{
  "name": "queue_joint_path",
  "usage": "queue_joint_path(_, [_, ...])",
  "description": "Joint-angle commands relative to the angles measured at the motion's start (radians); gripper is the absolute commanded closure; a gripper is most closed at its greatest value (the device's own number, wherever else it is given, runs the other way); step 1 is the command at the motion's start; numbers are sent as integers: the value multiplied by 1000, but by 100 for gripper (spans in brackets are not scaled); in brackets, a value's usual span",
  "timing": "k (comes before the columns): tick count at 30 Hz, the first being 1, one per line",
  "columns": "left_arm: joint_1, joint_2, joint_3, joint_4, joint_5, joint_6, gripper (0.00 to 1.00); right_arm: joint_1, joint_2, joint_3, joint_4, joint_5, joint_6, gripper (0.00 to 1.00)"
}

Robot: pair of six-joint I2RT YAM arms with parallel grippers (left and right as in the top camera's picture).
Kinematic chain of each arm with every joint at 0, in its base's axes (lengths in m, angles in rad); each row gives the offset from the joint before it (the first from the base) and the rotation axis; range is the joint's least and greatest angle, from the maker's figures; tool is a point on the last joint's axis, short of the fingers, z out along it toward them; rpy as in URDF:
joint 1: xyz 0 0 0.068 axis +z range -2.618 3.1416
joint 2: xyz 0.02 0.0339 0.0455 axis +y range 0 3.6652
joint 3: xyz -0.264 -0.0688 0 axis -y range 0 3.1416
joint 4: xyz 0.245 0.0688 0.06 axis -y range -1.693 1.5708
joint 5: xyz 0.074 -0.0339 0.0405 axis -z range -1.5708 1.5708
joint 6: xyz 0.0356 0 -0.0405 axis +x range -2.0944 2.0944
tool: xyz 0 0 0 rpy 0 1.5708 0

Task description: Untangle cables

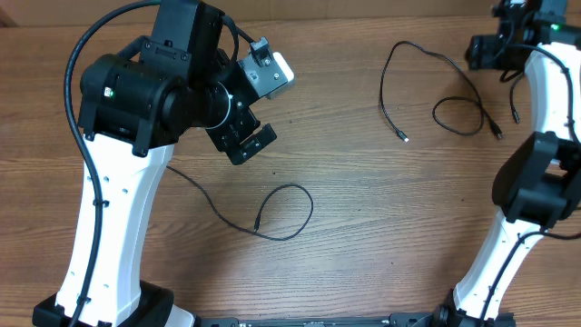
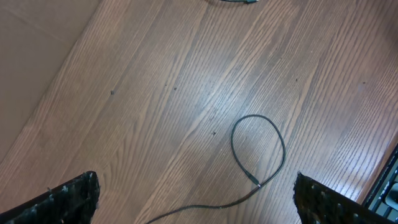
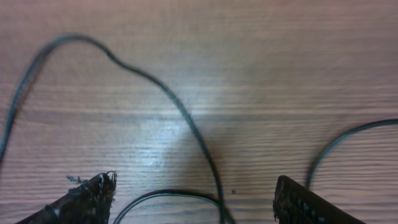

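Desk [image 1: 363,263]: wooden surface carrying every cord; both arms are mounted at its near edge.
Left arm [image 1: 118,200]: raised over the left half of the desk.
Right arm [image 1: 536,182]: reaches to the far right corner.
Far cables [image 1: 381,95]: thin black cord at the right rear, curving round to a small closed loop with plug tips beside it. Whether this is one cord or two crossing cannot be told.
Near cable [image 1: 311,209]: lies alone at centre front in one open curl, well apart from the far cables.
Left gripper [image 2: 198,202]: released, fingers spread wide, nothing held; hangs above the near cable.
Right gripper [image 3: 196,199]: released, fingers apart; cord lies on the desk below, not grasped.
Step in hand: judged as late separation, with only the far loop unresolved.
Next move: likely lower the right gripper, pinch a single strand near the loop, and draw it clear without dragging its neighbour.
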Motion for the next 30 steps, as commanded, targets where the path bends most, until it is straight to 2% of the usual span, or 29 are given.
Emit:
queue_joint_path(1, [2,-3,11,-2,8,-17,0,2,33,-5,0,-28,-20,20])
queue_joint_path(10, [2,-3,11,-2,8,-17,0,-2,89,-30,-24,-31,-39,21])
queue_joint_path(14, [2,-3,11,-2,8,-17,0,-2,94,-76,-24,-31,-63,18])
queue_joint_path(25, [2,-3,11,-2,8,-17,0,-3,98,-143,27,-31,-64,19])
queue_joint_path(27, [2,-3,11,-2,8,-17,0,-3,98,-143,28,-32,-64,23])
queue_joint_path(30, [2,-3,11,-2,8,-17,0,-3,100,-143,22,-31,-64,36])
